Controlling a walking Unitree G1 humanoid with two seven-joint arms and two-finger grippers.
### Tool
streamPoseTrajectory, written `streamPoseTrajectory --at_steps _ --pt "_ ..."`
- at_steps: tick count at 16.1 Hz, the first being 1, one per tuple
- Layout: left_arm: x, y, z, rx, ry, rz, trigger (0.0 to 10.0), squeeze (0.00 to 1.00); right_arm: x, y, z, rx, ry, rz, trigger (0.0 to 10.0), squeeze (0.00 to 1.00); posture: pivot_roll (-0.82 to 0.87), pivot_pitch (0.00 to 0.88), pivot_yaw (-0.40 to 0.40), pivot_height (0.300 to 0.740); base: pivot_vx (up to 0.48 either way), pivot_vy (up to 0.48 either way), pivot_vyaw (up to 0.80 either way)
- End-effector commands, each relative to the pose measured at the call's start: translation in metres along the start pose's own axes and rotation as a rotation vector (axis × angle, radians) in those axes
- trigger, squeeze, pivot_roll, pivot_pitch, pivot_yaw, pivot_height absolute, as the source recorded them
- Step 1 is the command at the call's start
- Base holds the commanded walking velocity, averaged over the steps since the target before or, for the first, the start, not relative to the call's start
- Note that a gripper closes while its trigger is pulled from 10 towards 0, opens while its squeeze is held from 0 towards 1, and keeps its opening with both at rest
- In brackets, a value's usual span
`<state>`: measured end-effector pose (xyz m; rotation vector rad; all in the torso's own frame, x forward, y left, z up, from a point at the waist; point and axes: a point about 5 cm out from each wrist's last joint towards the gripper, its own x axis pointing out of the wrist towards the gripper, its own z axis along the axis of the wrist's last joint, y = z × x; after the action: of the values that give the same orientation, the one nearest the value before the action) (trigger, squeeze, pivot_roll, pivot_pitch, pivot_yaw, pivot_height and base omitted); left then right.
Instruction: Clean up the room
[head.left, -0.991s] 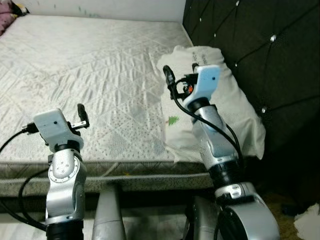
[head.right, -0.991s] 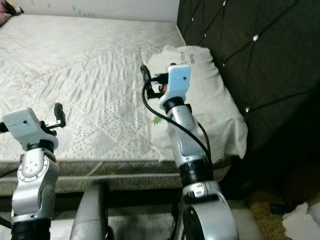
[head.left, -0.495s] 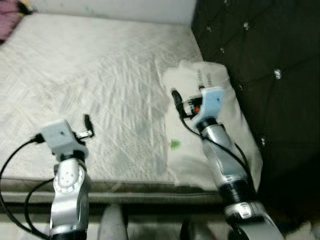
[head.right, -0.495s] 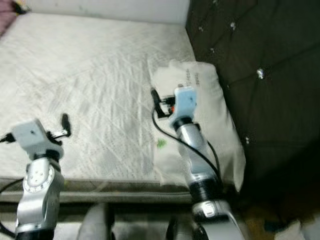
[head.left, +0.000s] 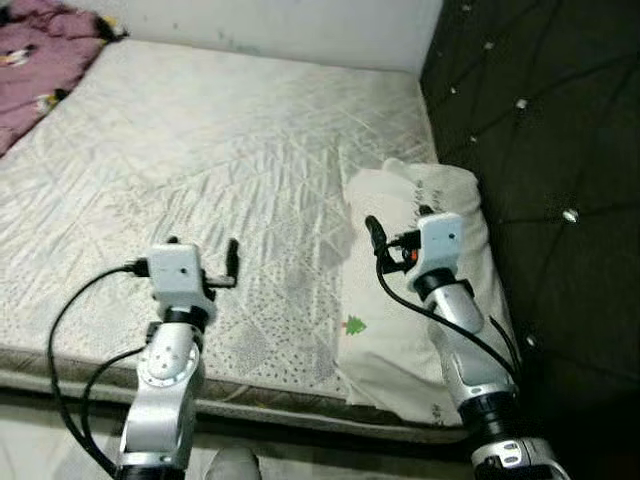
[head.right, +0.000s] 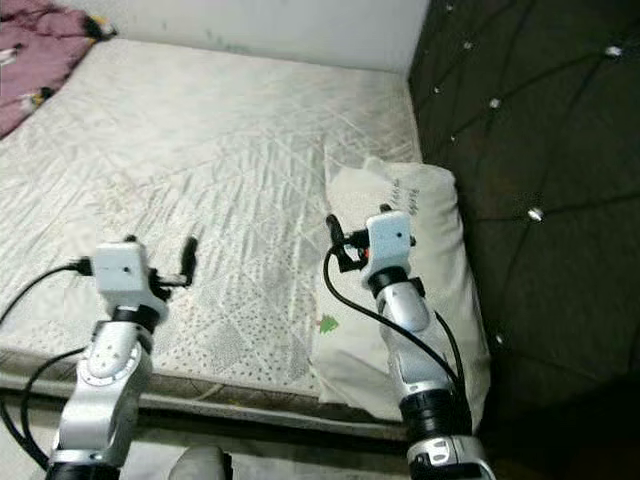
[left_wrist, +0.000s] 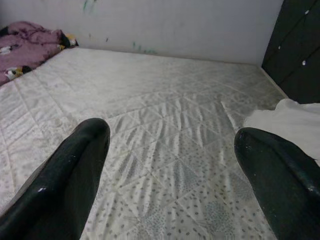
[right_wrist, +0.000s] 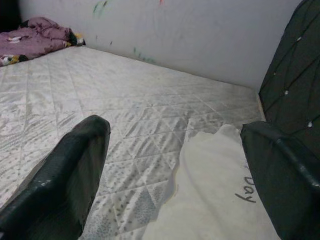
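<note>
A bare mattress (head.left: 200, 150) fills the scene, a purple blanket (head.left: 40, 55) bunched at its far left corner. A white pillow (head.left: 420, 320) lies along the right edge against the dark headboard (head.left: 540, 150), long axis near-to-far. The right gripper (right_wrist: 175, 165) hovers over it, fingers spread, clearly nearer; the left gripper (left_wrist: 170, 165), also spread, hangs over the mattress, left of the pillow.

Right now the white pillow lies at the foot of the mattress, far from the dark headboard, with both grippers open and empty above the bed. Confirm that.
Not quite. The white pillow lies right against the dark headboard, as the left eye view shows. The rest holds: the left gripper and right gripper are open and empty above the mattress.
</note>
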<state>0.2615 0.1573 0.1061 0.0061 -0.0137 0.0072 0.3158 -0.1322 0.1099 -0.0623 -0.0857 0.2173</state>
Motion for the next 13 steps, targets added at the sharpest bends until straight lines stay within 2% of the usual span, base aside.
streamPoseTrajectory --at_steps 1,3,7,8,10,12,13 --pt "-0.006 -0.001 -0.006 -0.017 0.015 -0.014 10.0 0.0 -0.002 -0.002 -0.002 -0.004 0.014 -0.037 10.0 0.0 0.05 0.0 -0.031 0.74 0.0 0.0 0.0" --pt "-0.009 -0.002 -0.013 0.012 0.041 -0.037 10.0 0.0 -0.005 -0.008 0.001 -0.01 -0.001 -0.091 10.0 0.0 0.03 0.0 -0.013 0.74 0.0 0.0 0.0" --pt "-0.007 -0.012 -0.016 -0.017 0.06 -0.099 10.0 0.0 -0.016 -0.02 -0.001 0.001 0.008 -0.187 10.0 0.0 -0.02 0.0 0.016 0.74 0.0 0.0 0.0" --pt "-0.005 -0.011 -0.014 -0.017 0.051 -0.095 10.0 0.0 -0.016 -0.019 -0.002 -0.001 0.02 -0.184 10.0 0.0 -0.02 0.0 0.014 0.74 0.0 0.0 0.0" --pt "0.001 -0.01 -0.008 -0.024 0.027 -0.071 10.0 0.0 -0.011 -0.017 0.001 0.004 0.024 -0.175 10.0 0.0 -0.01 0.0 0.001 0.74 0.0 0.0 -0.8" --pt "0.002 -0.006 -0.004 -0.023 0.008 -0.039 10.0 0.0 -0.003 -0.009 0.01 0.012 -0.006 -0.14 10.0 0.0 0.0 0.0 -0.006 0.74 0.0 0.0 -0.7" --pt "0.001 -0.004 -0.002 -0.054 0.007 -0.03 10.0 0.0 0.003 -0.003 0.015 0.014 -0.024 -0.113 10.0 0.0 0.0 0.0 -0.009 0.74 0.0 0.0 0.0"
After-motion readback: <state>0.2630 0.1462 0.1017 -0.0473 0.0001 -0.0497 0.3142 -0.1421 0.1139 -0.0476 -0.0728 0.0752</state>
